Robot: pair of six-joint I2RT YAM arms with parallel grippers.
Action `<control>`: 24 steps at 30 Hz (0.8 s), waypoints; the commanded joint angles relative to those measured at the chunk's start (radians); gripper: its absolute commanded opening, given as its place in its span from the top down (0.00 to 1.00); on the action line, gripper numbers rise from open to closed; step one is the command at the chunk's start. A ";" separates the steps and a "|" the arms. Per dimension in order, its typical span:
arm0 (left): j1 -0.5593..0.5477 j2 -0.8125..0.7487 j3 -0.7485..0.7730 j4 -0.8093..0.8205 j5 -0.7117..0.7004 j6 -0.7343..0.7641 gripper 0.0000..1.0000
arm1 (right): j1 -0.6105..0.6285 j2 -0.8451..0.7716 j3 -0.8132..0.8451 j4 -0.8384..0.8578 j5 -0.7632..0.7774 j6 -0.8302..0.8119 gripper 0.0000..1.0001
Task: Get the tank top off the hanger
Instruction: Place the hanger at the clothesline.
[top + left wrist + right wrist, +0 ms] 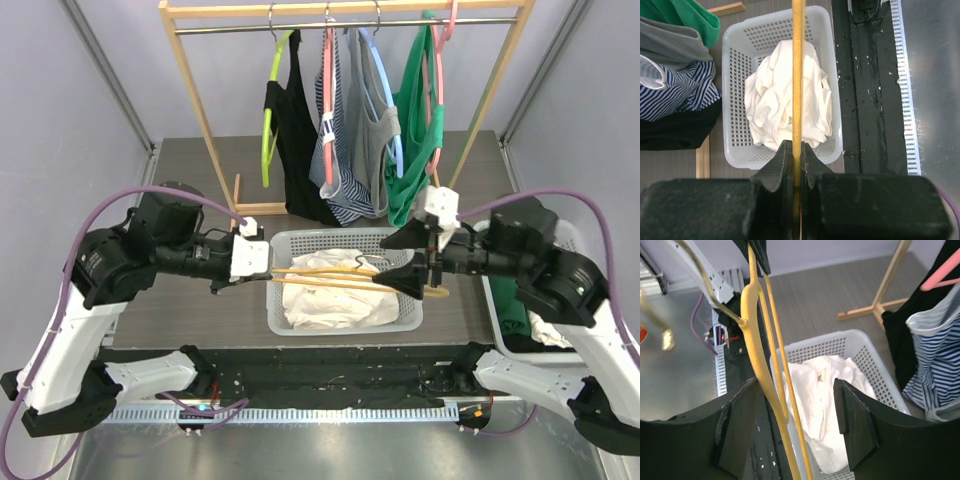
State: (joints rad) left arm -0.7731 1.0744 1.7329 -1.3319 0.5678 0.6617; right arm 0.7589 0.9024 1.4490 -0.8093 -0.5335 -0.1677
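While I am gripping the yellow hanger (796, 75) by one end in the left claw (796, 152), which is clamped tight on the wood, the right claw (405, 260) is standing spread wide around the far end and pinching nothing. The white tank top (787, 95) is lying crumpled directly below the hanger. I am seeing no cloth on the wood, so I am judging the removal all but finished.

What is worrying me is the one-ended hold. The hanger is cantilevering over the basket, and any slip in that clamp could let it pivot and dip. Its metal hook could then catch the mesh or the shirt and drag the cloth back up. Closing or withdrawing the right claw off-line could also knock the hanger loose.

The white basket (735, 75) is holding only the tank top. A second bin (489, 305) beside the right arm is holding green cloth (515, 312) and something pale, though the arm is hiding most of it.
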 commanded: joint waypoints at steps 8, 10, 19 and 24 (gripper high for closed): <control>0.035 -0.099 0.194 0.203 -0.143 -0.230 1.00 | -0.004 -0.290 -0.007 0.182 0.348 0.140 0.16; 0.050 -0.108 0.264 0.243 -0.201 -0.252 1.00 | -0.004 -0.299 -0.004 0.197 0.398 0.163 0.16; 0.121 -0.186 0.309 0.416 -0.607 -0.375 1.00 | -0.004 -0.223 0.033 0.210 0.498 0.189 0.18; 0.152 -0.223 0.295 0.448 -0.709 -0.398 1.00 | -0.004 -0.192 0.025 0.208 0.506 0.192 0.18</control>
State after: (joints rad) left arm -0.6460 0.8520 2.0495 -0.9863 0.0200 0.3111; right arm 0.7570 0.6922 1.4570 -0.6365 -0.0685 0.0078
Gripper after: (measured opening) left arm 0.070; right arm 0.824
